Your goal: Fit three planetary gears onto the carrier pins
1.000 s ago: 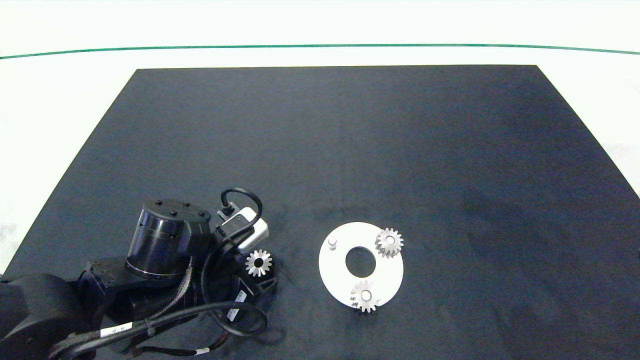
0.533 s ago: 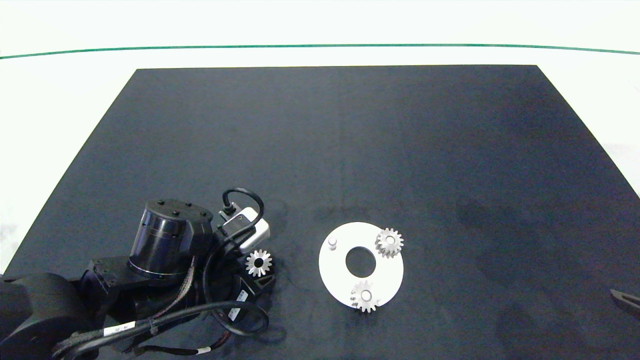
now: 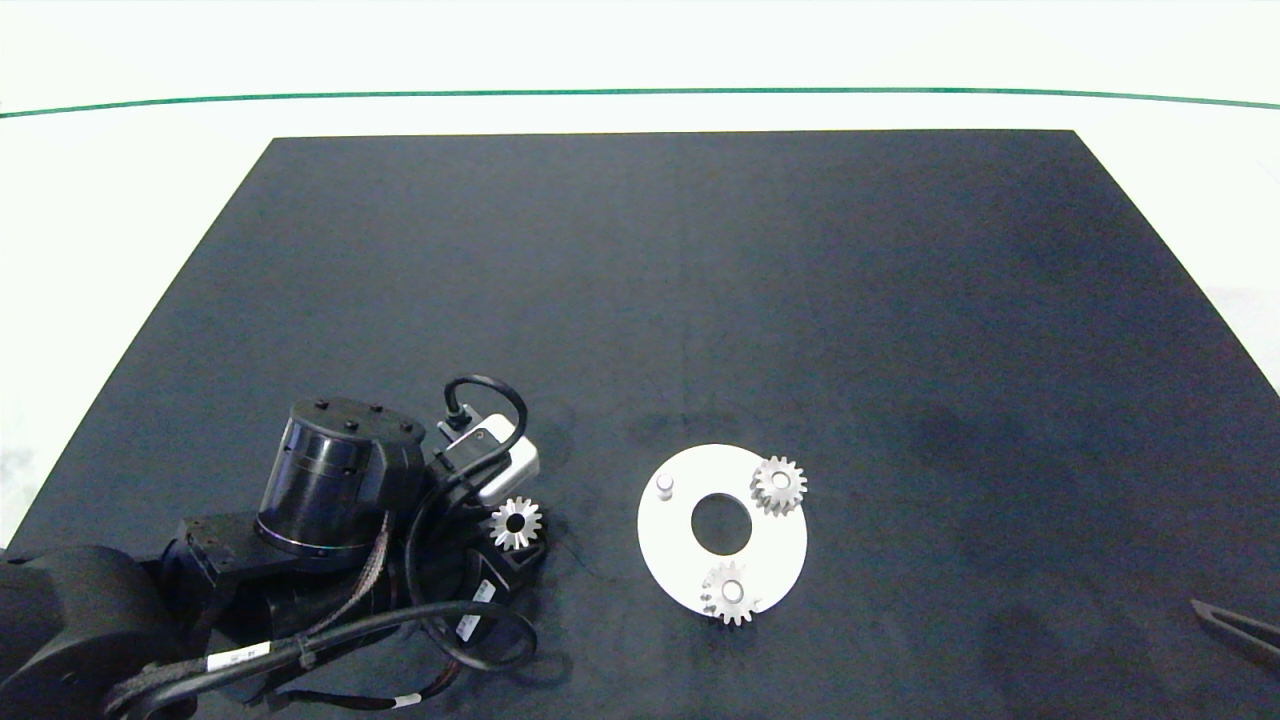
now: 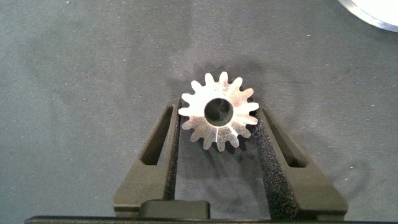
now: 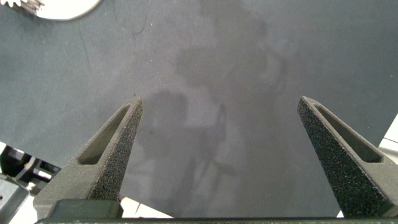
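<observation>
Left claw (image 4: 219, 134) is pinching a planetary gear (image 4: 218, 116) flat between its foam-lined fingers (image 4: 271, 155), teeth biting both pads, just above the dark mat (image 3: 700, 300) on the bench (image 3: 120, 200). Off beyond its tips and to the side lies the white disc (image 3: 660, 540), apart from the claw, nothing between them. On it, one bare carrier pin (image 3: 664, 486) is nearest the claw; farther across, two gears (image 3: 779, 485) sit seated on their pins. Right claw (image 5: 230, 143) hangs spread wide over empty mat, the disc's edge beyond it.
</observation>
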Tool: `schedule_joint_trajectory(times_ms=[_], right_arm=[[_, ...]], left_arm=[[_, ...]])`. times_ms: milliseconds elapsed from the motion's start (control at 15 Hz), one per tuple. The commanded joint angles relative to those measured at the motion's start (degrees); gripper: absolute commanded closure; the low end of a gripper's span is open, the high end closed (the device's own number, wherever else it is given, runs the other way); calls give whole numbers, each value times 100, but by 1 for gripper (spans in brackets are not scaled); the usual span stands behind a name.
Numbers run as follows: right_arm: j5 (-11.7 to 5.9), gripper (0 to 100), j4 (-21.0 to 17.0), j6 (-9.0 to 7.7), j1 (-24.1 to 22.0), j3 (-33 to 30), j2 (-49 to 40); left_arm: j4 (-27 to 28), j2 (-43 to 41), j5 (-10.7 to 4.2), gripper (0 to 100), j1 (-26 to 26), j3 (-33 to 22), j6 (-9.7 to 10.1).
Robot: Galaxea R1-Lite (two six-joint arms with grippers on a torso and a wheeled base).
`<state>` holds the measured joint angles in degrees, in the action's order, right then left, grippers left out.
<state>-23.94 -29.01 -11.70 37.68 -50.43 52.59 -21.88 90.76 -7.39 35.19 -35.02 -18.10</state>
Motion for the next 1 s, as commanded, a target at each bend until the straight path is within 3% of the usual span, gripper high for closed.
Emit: schedule_joint_trajectory(times_ms=[67,533,1000], right_arm=[[-14,0,-17,-7,-6,16,41],[-14,0,-17,37,2,86,32],[-14,0,-17,28,2,86,50]], left_arm=[[-18,-14,-8,66,5,4,-18],[17,-102,-8,81,58,31,-18],[79,-155,-35,84,875,-330,44]])
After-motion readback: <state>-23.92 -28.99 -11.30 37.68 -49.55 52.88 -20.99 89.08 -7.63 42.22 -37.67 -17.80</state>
